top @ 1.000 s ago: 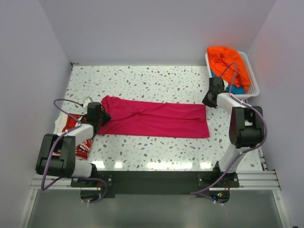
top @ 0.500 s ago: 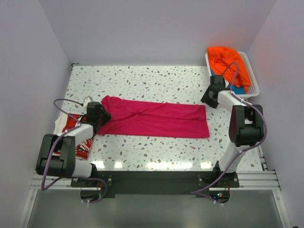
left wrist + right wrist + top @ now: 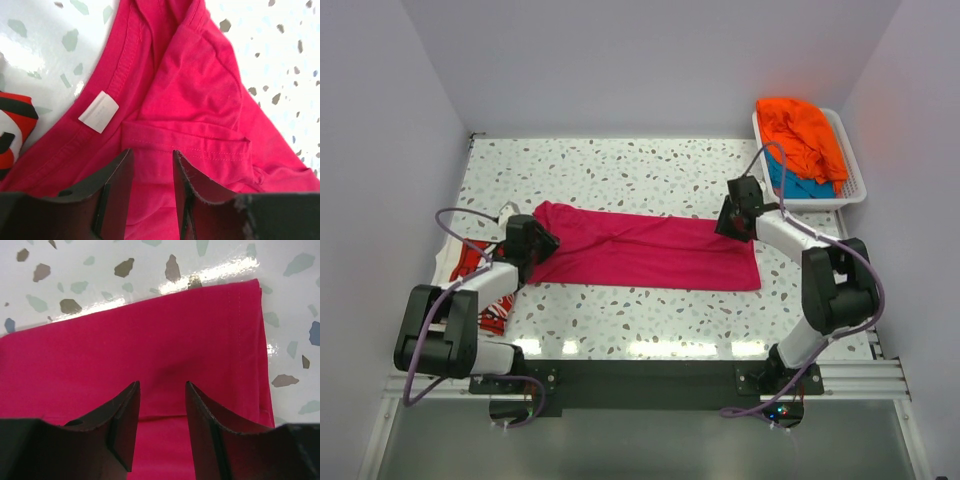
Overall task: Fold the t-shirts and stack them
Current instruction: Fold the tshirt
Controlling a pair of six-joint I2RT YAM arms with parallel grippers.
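The magenta-pink t-shirt (image 3: 650, 250) lies folded lengthwise as a long strip across the middle of the table. My left gripper (image 3: 542, 243) is open just above its collar end, fingers either side of a sleeve fold (image 3: 152, 151), near the white neck tag (image 3: 98, 111). My right gripper (image 3: 728, 222) is open over the hem end, near its far corner (image 3: 162, 383). The red t-shirt with white lettering (image 3: 470, 270) lies at the table's left edge and shows in the left wrist view (image 3: 12, 130). The orange t-shirt (image 3: 800, 135) and teal-blue t-shirt (image 3: 800, 185) lie in the basket.
A white slatted basket (image 3: 855, 185) stands at the back right corner. Grey walls close in the table on the left, back and right. The speckled tabletop (image 3: 620, 170) shows behind and in front of the magenta shirt.
My right gripper has moved left from beside the basket to over the magenta shirt's hem end. My left gripper has shifted slightly right over the collar end. The shirt has not moved.
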